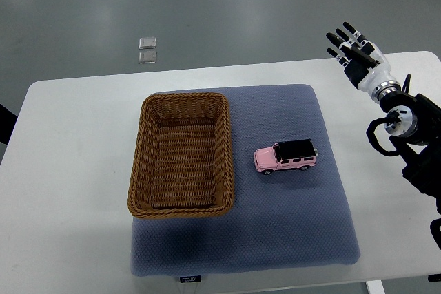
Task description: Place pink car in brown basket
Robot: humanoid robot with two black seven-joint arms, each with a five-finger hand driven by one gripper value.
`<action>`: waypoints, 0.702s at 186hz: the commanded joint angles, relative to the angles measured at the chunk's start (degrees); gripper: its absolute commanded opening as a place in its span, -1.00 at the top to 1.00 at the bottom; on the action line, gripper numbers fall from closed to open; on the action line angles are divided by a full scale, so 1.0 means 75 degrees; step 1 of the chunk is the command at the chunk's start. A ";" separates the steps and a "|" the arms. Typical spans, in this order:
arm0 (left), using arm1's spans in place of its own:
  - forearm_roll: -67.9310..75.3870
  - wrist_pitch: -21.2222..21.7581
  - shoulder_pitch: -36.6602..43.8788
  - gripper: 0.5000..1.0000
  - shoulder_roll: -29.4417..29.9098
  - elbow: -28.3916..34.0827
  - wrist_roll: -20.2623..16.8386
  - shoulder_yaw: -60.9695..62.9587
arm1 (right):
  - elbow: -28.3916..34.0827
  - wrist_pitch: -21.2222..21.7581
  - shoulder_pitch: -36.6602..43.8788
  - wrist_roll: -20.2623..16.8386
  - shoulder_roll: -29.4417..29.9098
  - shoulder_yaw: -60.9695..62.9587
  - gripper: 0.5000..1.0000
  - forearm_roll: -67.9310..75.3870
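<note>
A pink toy car (284, 156) with a black roof stands on its wheels on the blue-grey mat (289, 225), just right of the brown wicker basket (140, 163). The basket is rectangular and holds nothing. My right hand (351, 49) is raised above the table's far right edge, up and to the right of the car and well apart from it. Its fingers are spread and hold nothing. The right arm (406, 125) comes in from the right edge. The left arm is out of view.
The mat lies on a white table (69, 170). Two small clear squares (147, 49) lie on the grey floor beyond the table's far edge. A dark object (5, 123) shows at the left edge.
</note>
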 commanded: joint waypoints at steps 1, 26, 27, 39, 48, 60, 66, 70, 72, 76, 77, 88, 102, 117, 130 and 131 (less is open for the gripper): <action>-0.0003 0.0001 -0.0002 -1.00 0.0000 -0.0014 -0.0001 -0.0002 | 0.0000 -0.0005 0.0001 0.0000 0.0000 0.0000 -0.64 0.0000; -0.0003 0.0001 -0.0002 -1.00 0.0000 -0.0014 -0.0001 -0.0002 | 0.0000 -0.0005 0.0001 0.0000 0.0000 0.0011 -0.64 0.0000; -0.0003 0.0001 -0.0002 -1.00 0.0000 -0.0014 -0.0001 -0.0002 | 0.0000 -0.0005 0.0001 0.0000 0.0000 0.0011 -0.64 0.0000; -0.0003 0.0001 -0.0002 -1.00 0.0000 -0.0002 -0.0001 -0.0002 | 0.0000 -0.0005 0.0001 0.0000 -0.0012 0.0011 -0.64 0.0000; 0.0009 0.0001 -0.0002 -1.00 0.0000 -0.0002 -0.0001 -0.0002 | 0.0000 -0.0005 0.0001 0.0000 -0.0012 0.0011 -0.64 0.0000; -0.0003 0.0001 0.0010 -1.00 0.0000 -0.0002 -0.0001 -0.0002 | 0.0024 -0.0005 0.0001 0.0000 -0.0059 -0.0012 -0.64 0.0000; -0.0003 0.0001 0.0010 -1.00 0.0000 -0.0002 -0.0001 -0.0002 | 0.0047 -0.0016 0.0001 0.0000 -0.0082 -0.0047 -0.64 0.0000; -0.0003 0.0001 -0.0002 -1.00 0.0000 -0.0014 -0.0001 -0.0002 | 0.0164 -0.0016 -0.0022 0.0000 -0.0129 -0.0071 -0.64 0.0011; -0.0003 0.0001 -0.0002 -1.00 0.0000 -0.0003 -0.0001 -0.0002 | 0.0199 -0.0016 -0.0034 0.0000 -0.0164 -0.0071 -0.64 0.0023; -0.0003 0.0001 -0.0002 -1.00 0.0000 -0.0003 -0.0001 -0.0002 | 0.0246 -0.0016 -0.0046 0.0000 -0.0223 -0.0106 -0.64 0.0012; -0.0003 0.0001 -0.0002 -1.00 0.0000 -0.0002 -0.0001 -0.0002 | 0.0246 -0.0016 -0.0046 0.0000 -0.0223 -0.0106 -0.64 0.0011; -0.0003 0.0001 -0.0002 -1.00 0.0000 -0.0014 -0.0001 -0.0002 | 0.0317 -0.0098 -0.0034 0.0000 -0.0328 -0.0141 -0.64 0.0000; -0.0003 0.0001 -0.0002 -1.00 0.0000 -0.0002 -0.0001 -0.0002 | 0.0352 -0.0239 0.0013 -0.0012 -0.0375 -0.0258 -0.64 -0.0106; -0.0003 0.0001 -0.0002 -1.00 0.0000 -0.0002 -0.0001 -0.0002 | 0.0516 -0.0263 0.0071 -0.0035 -0.0575 -0.0586 -0.64 -0.0199; -0.0003 0.0001 0.0010 -1.00 0.0000 -0.0002 -0.0001 -0.0002 | 0.0797 -0.0263 0.0317 -0.0047 -0.0855 -0.1113 -0.64 -0.0527; -0.0003 0.0001 0.0010 -1.00 0.0000 -0.0002 -0.0001 -0.0002 | 0.0797 -0.0263 0.0317 -0.0047 -0.0856 -0.1113 -0.64 -0.0528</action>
